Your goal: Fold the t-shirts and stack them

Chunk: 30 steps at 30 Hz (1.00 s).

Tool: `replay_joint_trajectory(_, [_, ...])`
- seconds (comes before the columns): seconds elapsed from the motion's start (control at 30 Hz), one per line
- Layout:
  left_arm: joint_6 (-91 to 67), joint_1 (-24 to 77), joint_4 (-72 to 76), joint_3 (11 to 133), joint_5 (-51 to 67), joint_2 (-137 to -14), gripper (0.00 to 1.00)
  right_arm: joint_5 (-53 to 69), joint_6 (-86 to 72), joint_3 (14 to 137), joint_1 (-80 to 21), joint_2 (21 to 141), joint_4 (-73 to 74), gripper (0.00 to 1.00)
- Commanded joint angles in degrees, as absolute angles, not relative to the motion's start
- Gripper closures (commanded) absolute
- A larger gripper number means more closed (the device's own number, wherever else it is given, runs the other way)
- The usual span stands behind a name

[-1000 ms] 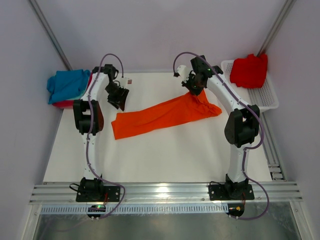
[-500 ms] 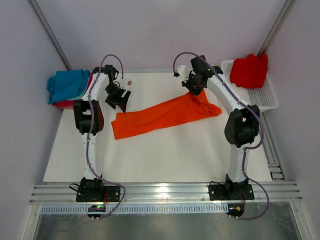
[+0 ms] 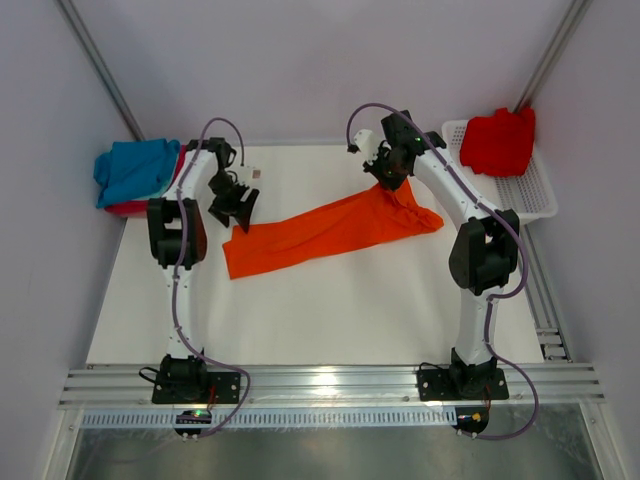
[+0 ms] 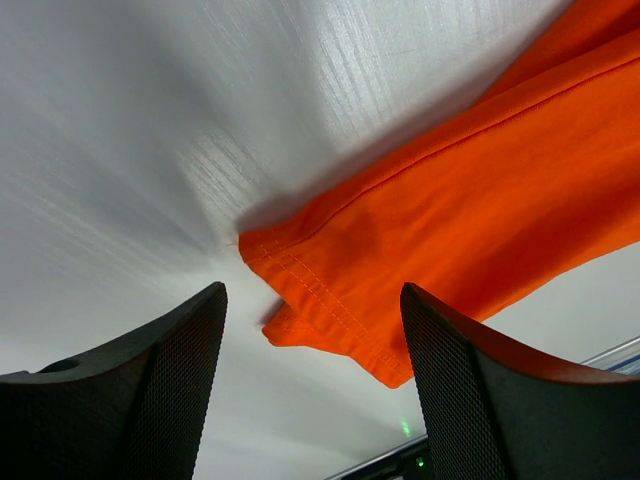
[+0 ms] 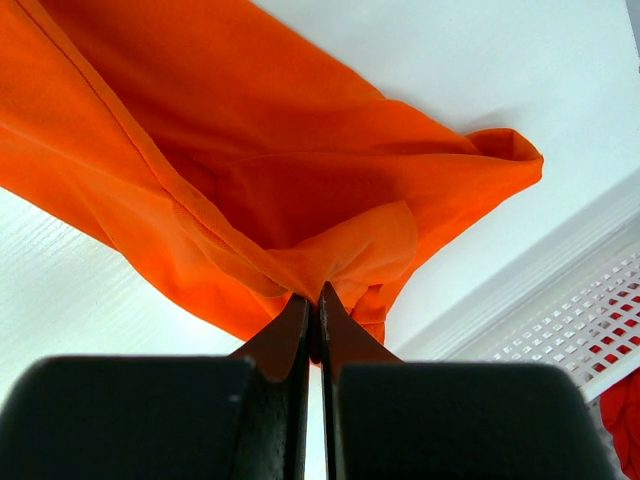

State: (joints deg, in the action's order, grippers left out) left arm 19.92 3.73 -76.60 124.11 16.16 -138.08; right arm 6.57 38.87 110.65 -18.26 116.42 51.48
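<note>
The arm bases sit bolted to a rail point(image 3: 330, 383) at the near edge of the white table point(image 3: 330, 320); beyond a bare stretch of it, the orange shirt point(image 3: 330, 232) lies as a long crumpled band slanting across the middle, its left end nearer and its right end farther; the left gripper point(image 4: 312, 300) hangs above that left end with jaws wide apart and nothing between them, and in its wrist view the shirt's stitched hem corner, doubled over on itself, lies flat on the table below the gap between the two fingers; whether the fingertips touch cloth or table cannot be told; the right gripper point(image 5: 316, 296) is at the shirt's far right end, jaws pinched together on a fold of the orange cloth, which bunches and puckers up into the fingertips while the rest trails back down onto the table; farther off, at the far left just off the table's corner, a teal shirt point(image 3: 135, 168) sits in a rumpled bundle in a red basket point(image 3: 130, 208); at the far right, beside the table's edge, a white mesh basket point(image 3: 535, 200) holds a red shirt point(image 3: 498, 140) heaped at its far end.
</note>
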Motion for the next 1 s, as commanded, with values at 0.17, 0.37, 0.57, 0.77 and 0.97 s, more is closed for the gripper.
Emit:
replay_joint_trajectory(0.17, [19.7, 3.0, -77.1, 123.6, 16.9, -139.8, 0.26, 6.0, 38.1, 110.9, -18.4, 115.0, 50.2, 0.97])
replay_joint_trajectory(0.37, [19.6, 3.0, -76.4, 124.0, 17.5, -141.0, 0.28, 5.8, 38.1, 110.8, -18.3, 115.0, 50.3, 0.97])
replay_joint_trajectory(0.57, [19.4, 3.0, -76.1, 124.5, 18.2, -141.8, 0.44, 5.8, 38.2, 111.0, -18.4, 115.0, 50.2, 0.97])
replay_joint_trajectory(0.77, [20.1, 3.0, -77.6, 125.9, 20.6, -142.6, 0.89, 5.6, 38.2, 111.1, -18.4, 115.3, 50.1, 0.97])
replay_joint_trajectory(0.97, [21.1, 3.0, -79.8, 128.1, 22.1, -142.4, 1.0, 5.3, 38.4, 111.1, -18.3, 115.3, 50.3, 0.97])
